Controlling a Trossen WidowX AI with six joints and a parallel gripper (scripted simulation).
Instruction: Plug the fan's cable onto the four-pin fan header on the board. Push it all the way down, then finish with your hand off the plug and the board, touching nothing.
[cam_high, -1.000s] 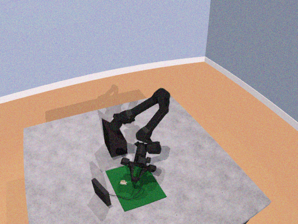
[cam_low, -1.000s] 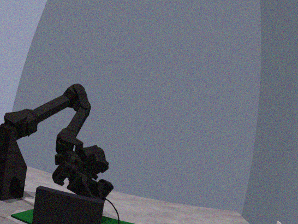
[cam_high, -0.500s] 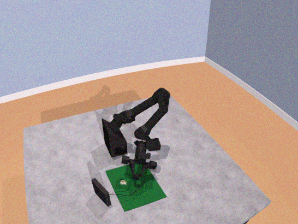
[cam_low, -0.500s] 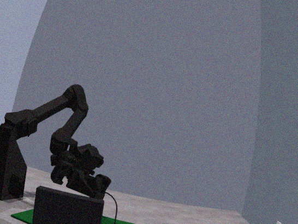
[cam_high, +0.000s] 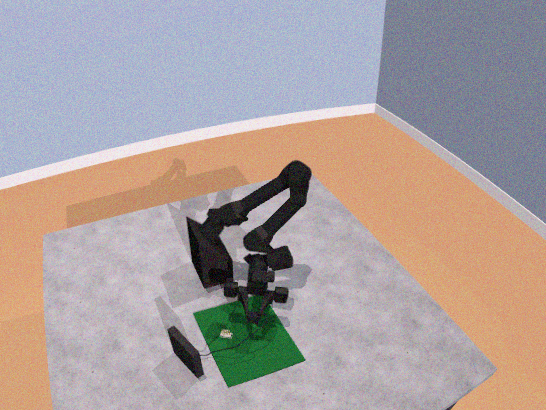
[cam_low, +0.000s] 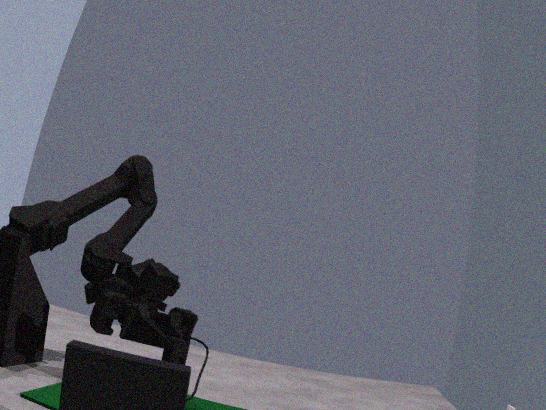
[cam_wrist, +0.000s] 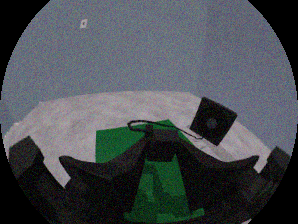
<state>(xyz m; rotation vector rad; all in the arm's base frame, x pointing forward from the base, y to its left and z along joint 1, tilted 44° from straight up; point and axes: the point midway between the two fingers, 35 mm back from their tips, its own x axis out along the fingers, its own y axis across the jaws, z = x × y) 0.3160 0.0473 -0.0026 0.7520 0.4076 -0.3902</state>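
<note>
One gripper (cam_high: 253, 319) (cam_low: 175, 352) (cam_wrist: 161, 140), clenched on one plug (cam_wrist: 162, 136). One cable (cam_high: 227, 348) (cam_low: 205, 362) (cam_wrist: 160, 122) runs to one fan (cam_high: 186, 352) (cam_low: 124, 375) (cam_wrist: 213, 121), beside one board (cam_high: 260, 357) (cam_low: 42, 395) (cam_wrist: 112, 144). One header (cam_high: 226, 333) stands on the board, apart from the fingertips.

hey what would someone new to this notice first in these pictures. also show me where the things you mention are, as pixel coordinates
Probably the black arm (cam_high: 298, 182) (cam_low: 137, 175), arching over the pale table (cam_high: 125, 270) (cam_low: 300, 380) (cam_wrist: 70, 117) with its hand (cam_high: 253, 320) (cam_wrist: 161, 140) shut on the cable's dark plug (cam_wrist: 162, 134). Next, the bright green board (cam_high: 265, 357) (cam_low: 42, 395) (cam_wrist: 112, 145) under the hand, with a small whitish part (cam_high: 226, 333) on it. Beside the board stands the dark, square fan (cam_high: 185, 351) (cam_low: 125, 380) (cam_wrist: 204, 111), upright.
</note>
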